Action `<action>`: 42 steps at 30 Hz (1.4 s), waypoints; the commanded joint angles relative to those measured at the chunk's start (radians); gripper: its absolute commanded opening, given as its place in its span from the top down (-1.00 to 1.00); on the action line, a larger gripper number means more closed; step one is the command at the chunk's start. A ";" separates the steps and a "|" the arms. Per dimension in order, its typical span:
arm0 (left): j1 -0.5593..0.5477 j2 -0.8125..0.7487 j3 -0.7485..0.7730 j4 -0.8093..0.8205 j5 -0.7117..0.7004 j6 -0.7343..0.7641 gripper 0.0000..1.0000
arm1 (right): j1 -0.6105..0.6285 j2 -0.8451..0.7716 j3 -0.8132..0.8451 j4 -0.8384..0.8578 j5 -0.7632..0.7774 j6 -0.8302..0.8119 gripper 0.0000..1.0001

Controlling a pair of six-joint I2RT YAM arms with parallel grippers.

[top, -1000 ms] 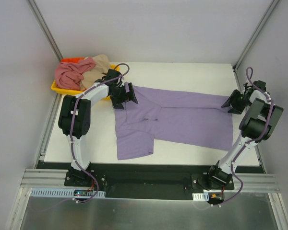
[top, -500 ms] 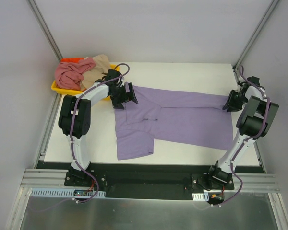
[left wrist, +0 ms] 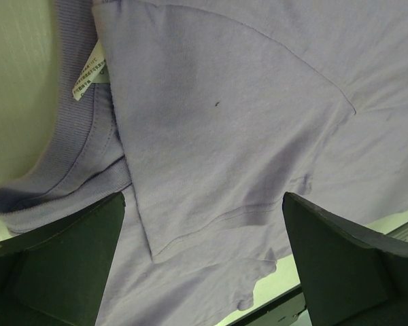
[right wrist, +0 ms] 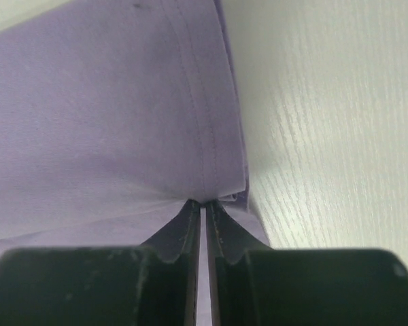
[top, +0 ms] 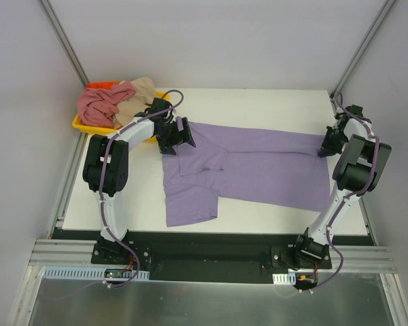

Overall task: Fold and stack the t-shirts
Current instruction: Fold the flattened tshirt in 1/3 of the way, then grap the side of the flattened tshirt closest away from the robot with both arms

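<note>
The lavender t-shirt (top: pixel 251 166) lies spread across the white table, partly folded, one sleeve hanging toward the front left. My left gripper (top: pixel 179 134) is open just above its collar and shoulder; in the left wrist view (left wrist: pixel 204 258) the jaws stand wide over the fabric (left wrist: pixel 224 122) with the neck label showing. My right gripper (top: pixel 324 151) is shut on the shirt's hem corner at the far right; in the right wrist view (right wrist: pixel 204 204) the fingers pinch the hem (right wrist: pixel 190 122). The pink t-shirt (top: pixel 102 103) and the beige t-shirt (top: pixel 137 94) lie crumpled in the yellow tray.
The yellow tray (top: pixel 81 124) stands at the back left corner of the table, close behind my left arm. Metal frame posts rise at both back corners. The table's right edge (top: pixel 347 197) runs just beyond the shirt's hem.
My right gripper has moved slightly down at the hem corner and drawn in closer to the shirt edge. The left arm and the shirt have not visibly moved.
</note>
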State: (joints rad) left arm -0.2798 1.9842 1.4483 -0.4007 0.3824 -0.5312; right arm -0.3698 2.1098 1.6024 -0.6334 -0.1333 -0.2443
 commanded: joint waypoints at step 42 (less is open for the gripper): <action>0.013 -0.064 -0.002 -0.030 -0.105 0.000 -0.98 | 0.058 -0.243 0.076 -0.347 0.382 0.188 -0.93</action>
State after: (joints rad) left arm -0.2794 1.9839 1.4387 -0.4061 0.2974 -0.5316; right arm -0.3080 2.0220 1.7012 -0.9684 0.3058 -0.0689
